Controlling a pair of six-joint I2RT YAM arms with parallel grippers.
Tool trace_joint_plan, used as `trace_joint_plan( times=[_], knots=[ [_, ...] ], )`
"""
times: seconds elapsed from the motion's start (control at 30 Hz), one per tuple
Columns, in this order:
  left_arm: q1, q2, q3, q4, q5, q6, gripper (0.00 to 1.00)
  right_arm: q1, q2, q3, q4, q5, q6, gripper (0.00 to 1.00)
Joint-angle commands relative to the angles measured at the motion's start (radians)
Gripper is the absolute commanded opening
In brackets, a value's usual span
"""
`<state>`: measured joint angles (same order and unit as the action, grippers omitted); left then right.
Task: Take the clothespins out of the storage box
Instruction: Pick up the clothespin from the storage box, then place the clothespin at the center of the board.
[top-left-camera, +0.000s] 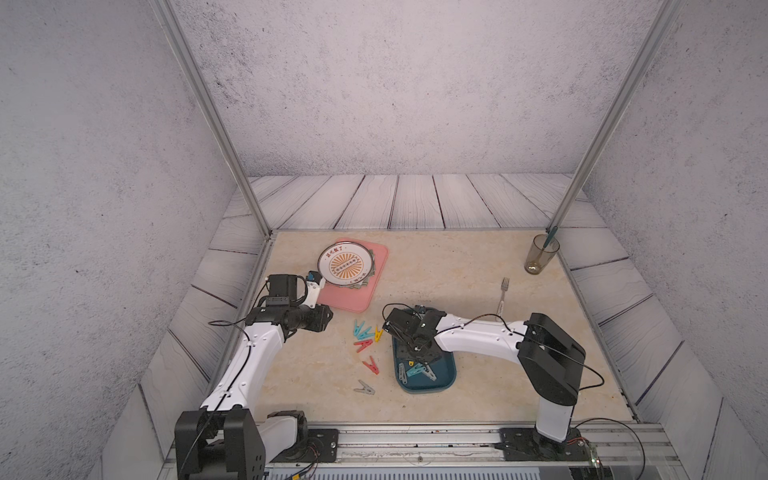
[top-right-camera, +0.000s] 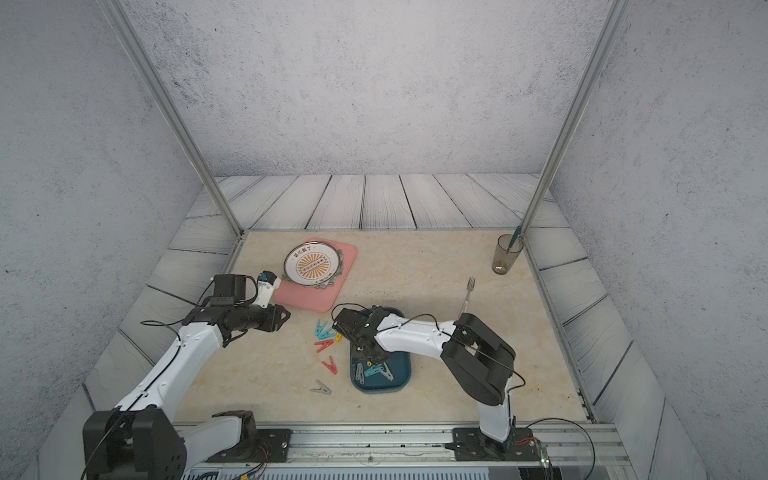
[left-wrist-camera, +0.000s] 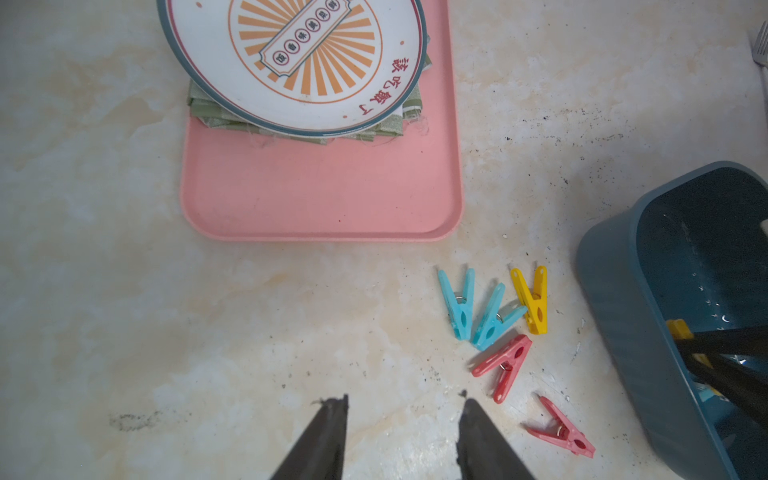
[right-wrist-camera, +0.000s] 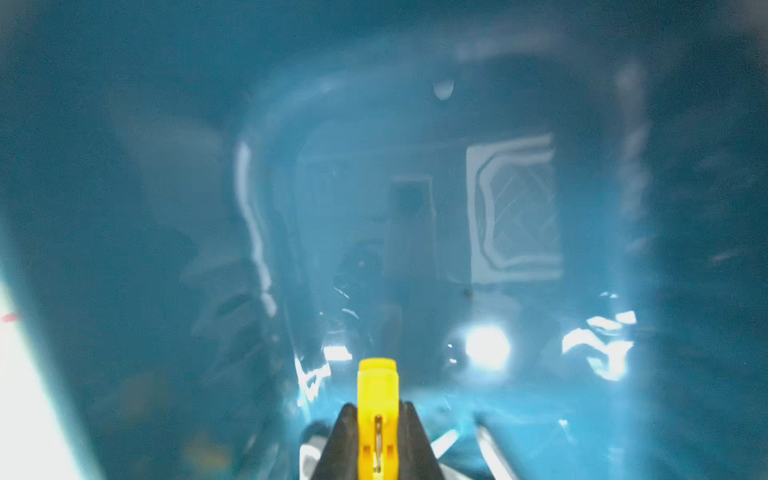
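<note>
Right pincer (right-wrist-camera: 377, 411): pressed together on a yellow clothespin (right-wrist-camera: 377, 380), low inside the storage box (right-wrist-camera: 124, 208).
Lift: I'd best rise straight, clearing the rim, before swinging toward the pile on the desk (top-left-camera: 291, 374).
Left in box: grey and teal clothespins (top-left-camera: 417, 371) at the near end; the top views show them best.
Already out: six pegs (left-wrist-camera: 494, 316) beside the box.
Left pincer (left-wrist-camera: 403, 401): spread, empty, over bare desk.
Right wrist view: shows my pinch plainly; from above my wrist hides it.

Box (top-left-camera: 444, 376) dark teal, glossy. Yellow peg (right-wrist-camera: 377, 411); other pegs (left-wrist-camera: 490, 324) light blue, red, yellow, grey. Surface (top-left-camera: 457, 266) beige marbled. Tray (left-wrist-camera: 324, 199) pink. Plate (left-wrist-camera: 299, 62) white, orange sunburst, teal rim.
</note>
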<state>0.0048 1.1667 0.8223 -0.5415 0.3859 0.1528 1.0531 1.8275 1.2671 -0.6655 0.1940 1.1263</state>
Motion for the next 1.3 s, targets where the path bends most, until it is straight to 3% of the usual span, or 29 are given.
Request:
trace_joint_plan(
  times=[0.0,0.17,0.37,0.47,0.63,0.9,1.27],
  knots=[
    [0.008,-0.012,0.006,-0.005,-0.001,0.002,0.49,0.004,-0.093,0.025,-0.024,0.089,-0.160,0.16],
    [0.009,-0.009,0.009,0.004,-0.029,-0.005,0.49,0.005,-0.126,0.028,0.054,0.014,-0.408,0.17],
    [0.009,-0.005,0.009,0.014,-0.074,-0.011,0.49,0.034,-0.123,0.032,0.166,-0.300,-0.730,0.16],
    [0.009,0.002,0.012,0.020,-0.117,-0.018,0.49,0.062,-0.079,0.091,0.124,-0.314,-0.795,0.16],
    [0.011,0.005,0.012,0.026,-0.153,-0.022,0.49,0.089,0.015,0.183,0.079,-0.251,-0.771,0.16],
    [0.016,0.003,0.011,0.030,-0.175,-0.028,0.49,0.116,0.194,0.330,-0.031,-0.080,-0.580,0.16],
    [0.019,-0.001,0.010,0.031,-0.165,-0.029,0.49,0.125,0.319,0.437,-0.156,0.022,-0.429,0.20]
  ],
)
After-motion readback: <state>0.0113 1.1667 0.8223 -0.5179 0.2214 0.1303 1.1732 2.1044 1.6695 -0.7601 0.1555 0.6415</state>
